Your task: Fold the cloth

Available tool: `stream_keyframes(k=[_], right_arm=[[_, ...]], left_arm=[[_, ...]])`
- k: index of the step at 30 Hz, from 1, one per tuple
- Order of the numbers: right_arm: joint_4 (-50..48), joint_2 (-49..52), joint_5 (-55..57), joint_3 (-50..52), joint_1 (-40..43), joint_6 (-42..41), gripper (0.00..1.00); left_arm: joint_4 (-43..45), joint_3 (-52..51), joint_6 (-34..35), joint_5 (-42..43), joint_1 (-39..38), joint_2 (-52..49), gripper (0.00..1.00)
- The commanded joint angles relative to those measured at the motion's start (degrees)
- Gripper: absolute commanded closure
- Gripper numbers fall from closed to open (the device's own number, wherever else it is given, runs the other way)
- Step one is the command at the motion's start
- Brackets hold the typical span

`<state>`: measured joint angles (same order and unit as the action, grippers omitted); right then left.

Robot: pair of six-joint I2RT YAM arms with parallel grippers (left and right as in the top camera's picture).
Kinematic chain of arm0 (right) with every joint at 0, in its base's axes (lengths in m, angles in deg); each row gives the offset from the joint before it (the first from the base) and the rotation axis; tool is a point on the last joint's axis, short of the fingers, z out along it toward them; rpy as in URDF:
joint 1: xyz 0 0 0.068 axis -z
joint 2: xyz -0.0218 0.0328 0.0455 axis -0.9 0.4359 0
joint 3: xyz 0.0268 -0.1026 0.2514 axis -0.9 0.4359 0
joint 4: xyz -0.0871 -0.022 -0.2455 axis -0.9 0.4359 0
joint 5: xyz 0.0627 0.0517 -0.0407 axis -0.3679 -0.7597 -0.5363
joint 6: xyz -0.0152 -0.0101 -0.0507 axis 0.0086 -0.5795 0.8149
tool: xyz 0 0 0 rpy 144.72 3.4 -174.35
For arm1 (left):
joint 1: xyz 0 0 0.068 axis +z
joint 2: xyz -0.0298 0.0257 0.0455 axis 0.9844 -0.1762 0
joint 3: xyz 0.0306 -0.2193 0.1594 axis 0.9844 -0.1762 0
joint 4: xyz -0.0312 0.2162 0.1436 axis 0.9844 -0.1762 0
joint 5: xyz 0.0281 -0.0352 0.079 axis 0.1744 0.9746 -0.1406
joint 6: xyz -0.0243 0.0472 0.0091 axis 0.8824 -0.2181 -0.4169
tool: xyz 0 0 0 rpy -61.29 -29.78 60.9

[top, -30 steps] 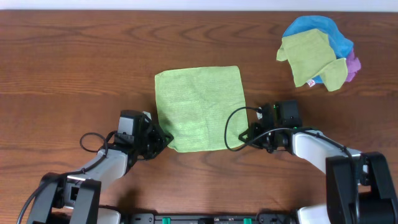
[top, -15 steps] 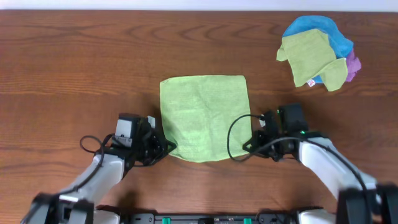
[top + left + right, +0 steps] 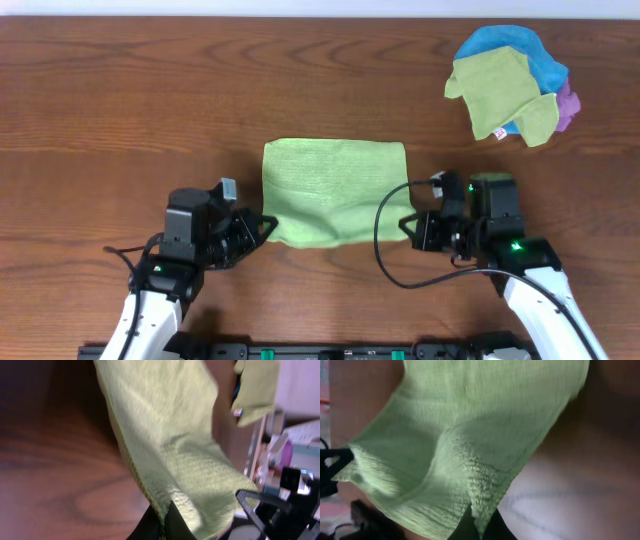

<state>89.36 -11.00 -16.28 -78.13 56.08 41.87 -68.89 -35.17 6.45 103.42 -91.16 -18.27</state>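
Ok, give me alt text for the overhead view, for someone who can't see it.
Two robot arms pinch the near corners of a lime-green cloth on a dark wooden table, the left gripper and right gripper both shut on it. A heap of blue, green and purple cloths sits at the far right.

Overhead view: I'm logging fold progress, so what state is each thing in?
cloth: not yet folded, near corners pinched and raised
left gripper: shut on the cloth
right gripper: shut on the cloth
pile of cloths: crumpled, untouched, far right
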Motion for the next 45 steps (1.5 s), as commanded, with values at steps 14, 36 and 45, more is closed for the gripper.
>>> stream_keyframes(k=[14, 36, 45], right_arm=[[-28.15, 17.99, 5.40, 0.02, -2.23, -2.40, 0.99], [-42.62, 30.29, 14.91, -3.45, -2.89, -3.54, 0.99], [-43.06, 34.99, 14.93, -5.66, -2.89, -3.10, 0.99]], left_arm=[[27.82, 1.92, 7.80, -14.78, 0.15, -19.39, 0.94], [28.81, 23.47, 1.62, -16.33, 0.15, -45.11, 0.95], [28.35, 23.47, 0.79, -16.65, 0.15, -48.26, 0.94]])
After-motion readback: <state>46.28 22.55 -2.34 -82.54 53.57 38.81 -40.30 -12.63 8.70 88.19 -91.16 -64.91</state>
